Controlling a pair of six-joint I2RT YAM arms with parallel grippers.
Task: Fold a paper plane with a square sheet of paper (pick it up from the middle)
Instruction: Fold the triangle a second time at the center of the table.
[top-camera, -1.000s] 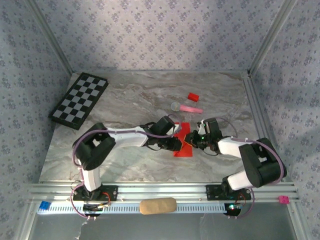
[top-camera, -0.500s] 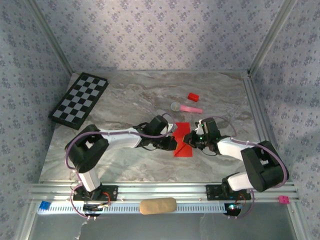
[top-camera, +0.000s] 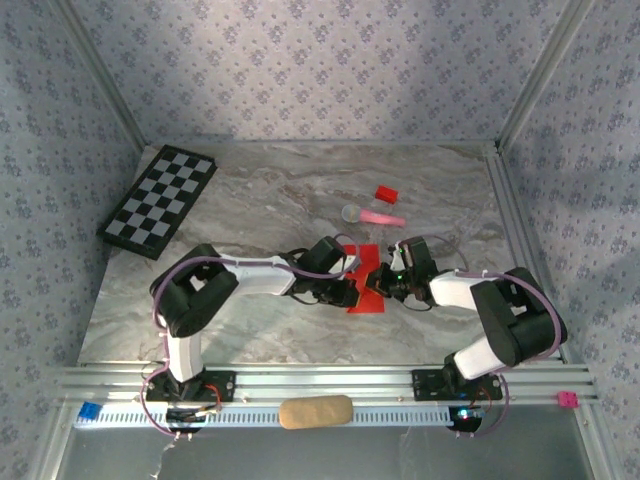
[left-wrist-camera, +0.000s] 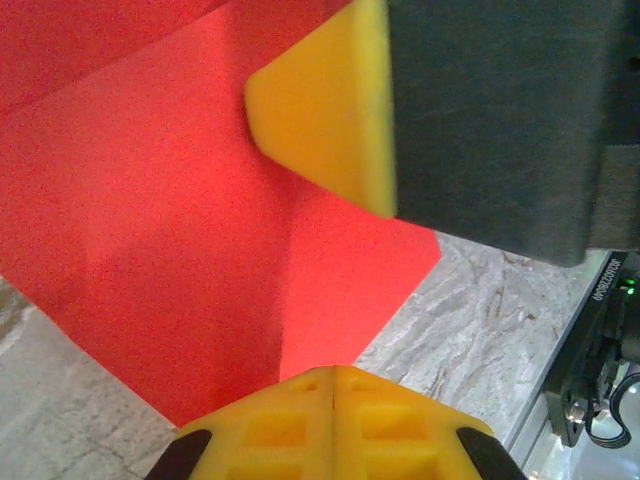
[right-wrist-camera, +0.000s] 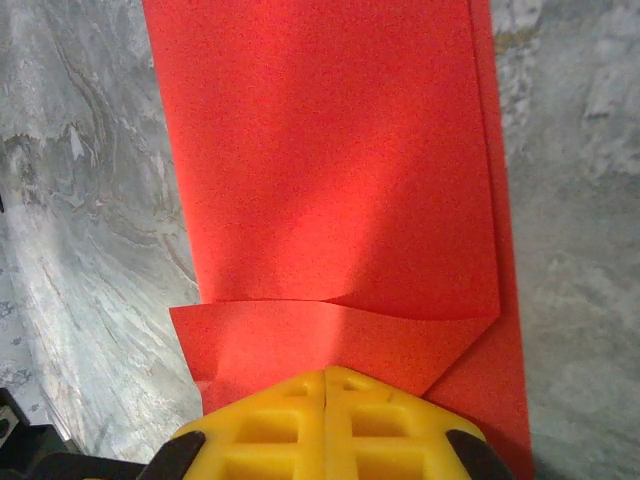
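— Both arms have stayed over the paper since a second ago, and both sets of jaws have come together.

— Closed on what?

— The left gripper is pinched tight on the crease of the thin, bright red square sheet of paper. The right gripper looks clamped on a turned-over flap at the opposite edge.

— And the sheet?

— It's partly folded, mid-way across the grey marble table, between the two grippers. They sit just beside each other.

— What could go wrong?

— Tearing, I'd judge. With two grips on thin paper, any pull apart rips it or drags the fold open. A shallow pinch could also slip off. At this closeness, an uneven move could knock the fingers together.
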